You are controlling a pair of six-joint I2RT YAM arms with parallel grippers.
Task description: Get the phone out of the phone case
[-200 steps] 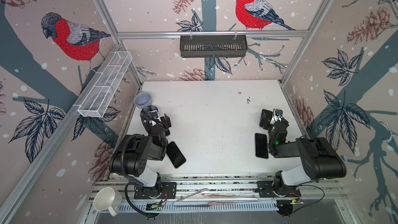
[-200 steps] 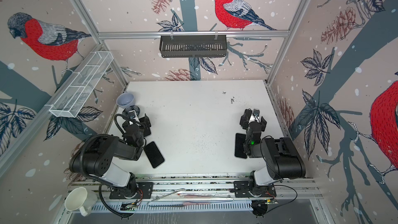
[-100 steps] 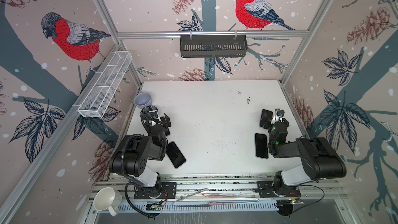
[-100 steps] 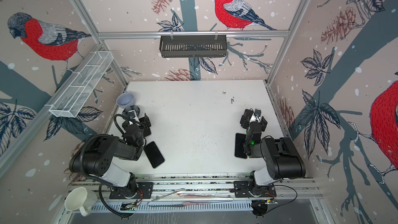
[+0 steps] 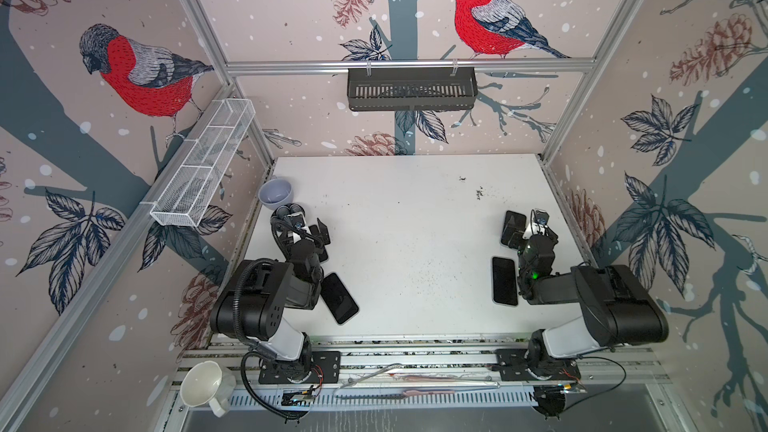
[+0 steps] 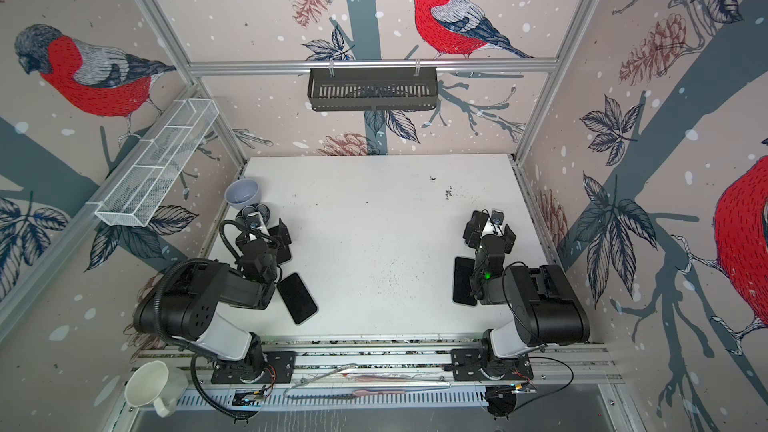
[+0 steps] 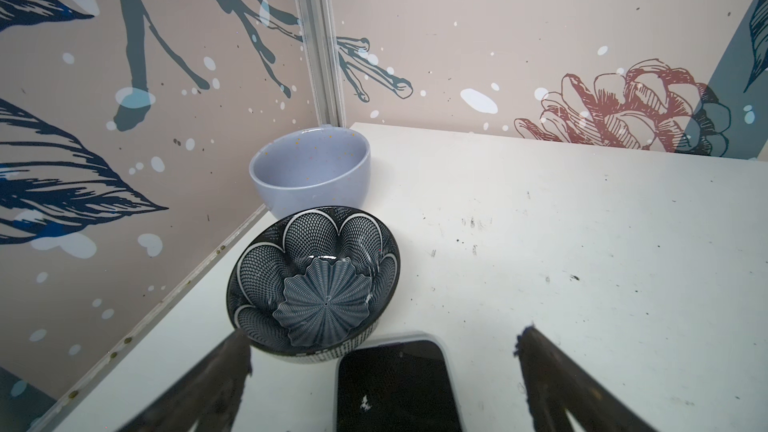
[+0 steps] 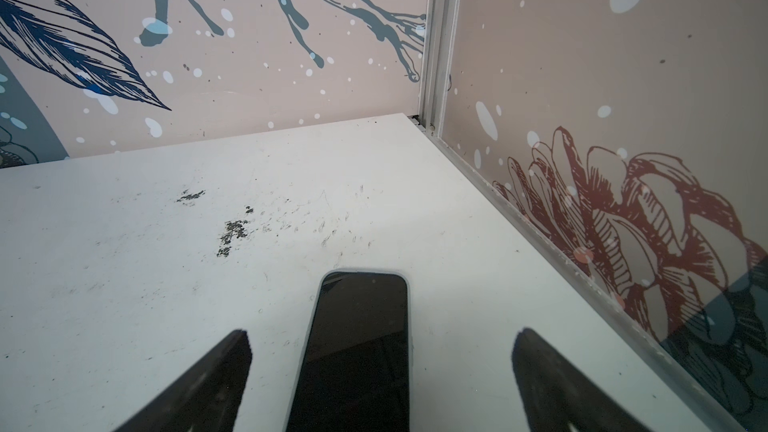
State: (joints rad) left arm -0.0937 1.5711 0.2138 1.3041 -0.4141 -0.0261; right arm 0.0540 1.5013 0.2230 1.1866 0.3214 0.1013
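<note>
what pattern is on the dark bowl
Dark bowl: black with white-outlined, net-filled scallops around a ribbed centre; clearest in left wrist view.

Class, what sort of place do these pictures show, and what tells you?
Probably a robot test cell: an aluminium frame with bird-print panels encloses a white table, and a left arm and right arm are bolted to a rail.

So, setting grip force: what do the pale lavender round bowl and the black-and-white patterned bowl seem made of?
Pale lavender round bowl: likely glazed ceramic, glossy; its thick rim catches highlights. Black-and-white patterned bowl: probably glazed ceramic; smooth sheen over net pattern.
</note>
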